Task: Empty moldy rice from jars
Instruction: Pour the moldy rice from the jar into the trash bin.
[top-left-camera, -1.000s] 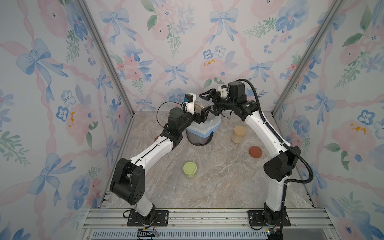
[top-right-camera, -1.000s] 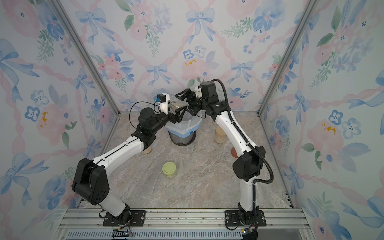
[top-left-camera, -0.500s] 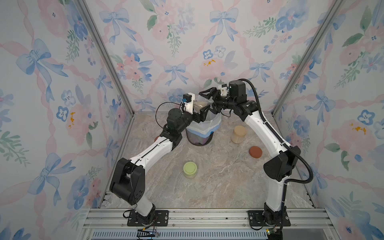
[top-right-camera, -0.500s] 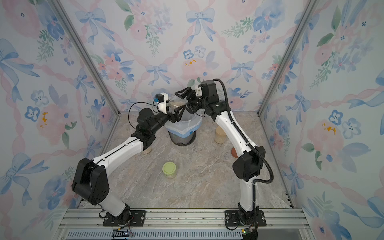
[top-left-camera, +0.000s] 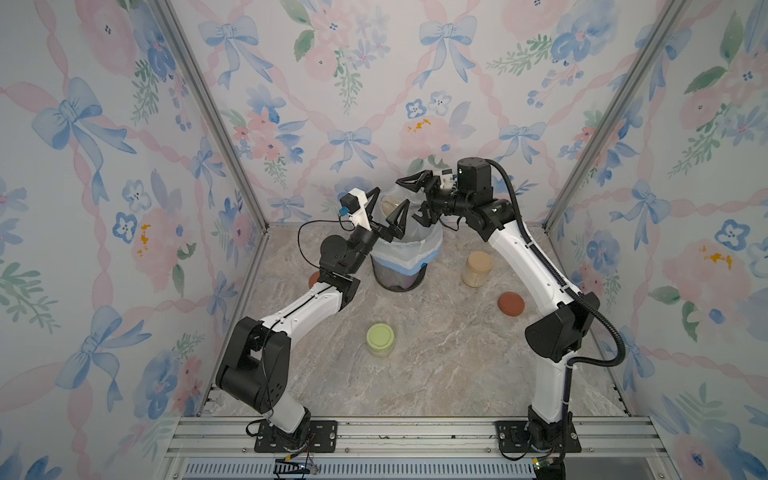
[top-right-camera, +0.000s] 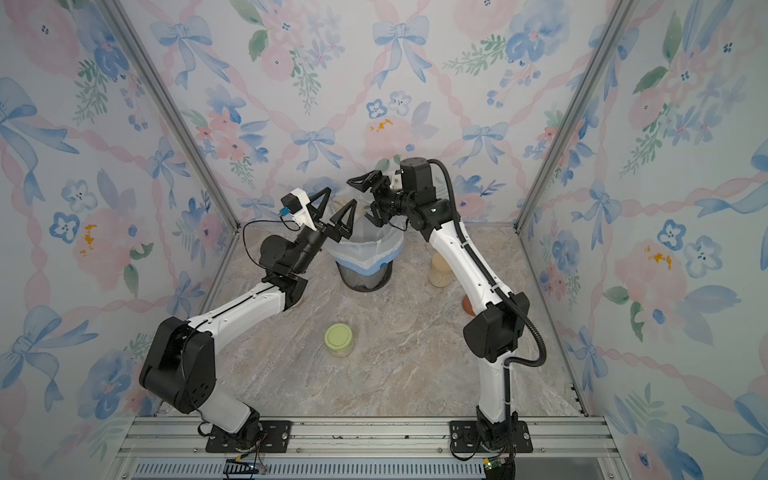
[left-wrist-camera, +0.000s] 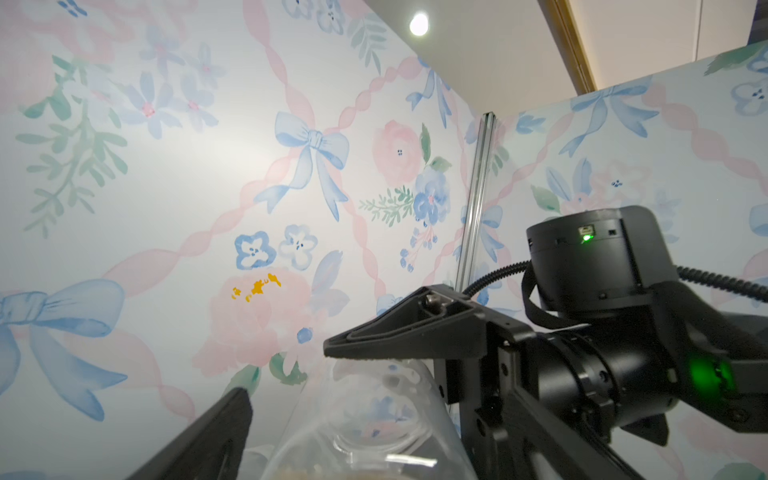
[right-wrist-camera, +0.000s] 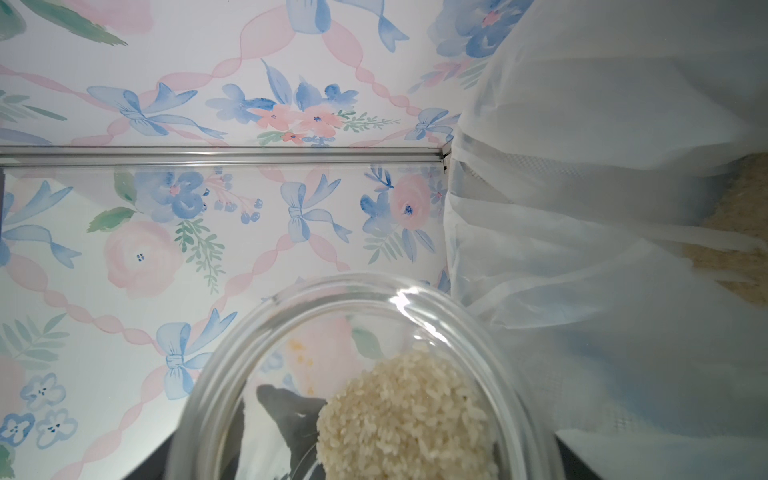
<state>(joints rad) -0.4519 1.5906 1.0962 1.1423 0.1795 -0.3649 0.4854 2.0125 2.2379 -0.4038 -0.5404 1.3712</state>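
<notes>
An open clear jar (left-wrist-camera: 365, 419) hangs tipped above the bin, with a clump of pale moldy rice (right-wrist-camera: 407, 415) still inside near its mouth. My right gripper (top-left-camera: 406, 199) is shut on this jar; one finger (left-wrist-camera: 399, 336) lies along the glass. My left gripper (top-left-camera: 392, 195) stands wide open around the jar's base, and both its fingers are apart from the glass. More rice (right-wrist-camera: 739, 232) lies inside the bin's liner. A beige-lidded jar (top-left-camera: 478, 269) and a green-lidded jar (top-left-camera: 379, 338) stand full on the table.
The dark mesh bin (top-left-camera: 401, 274) with a white liner (top-left-camera: 428, 245) stands at the back, between both arms. A rust-red lid (top-left-camera: 511, 304) lies by the right arm. Another rust-red top (top-left-camera: 313, 278) shows behind the left arm. Walls close in on three sides.
My left gripper has opened wide and let go of the open jar. The jar now stays in my right gripper above the bin.
</notes>
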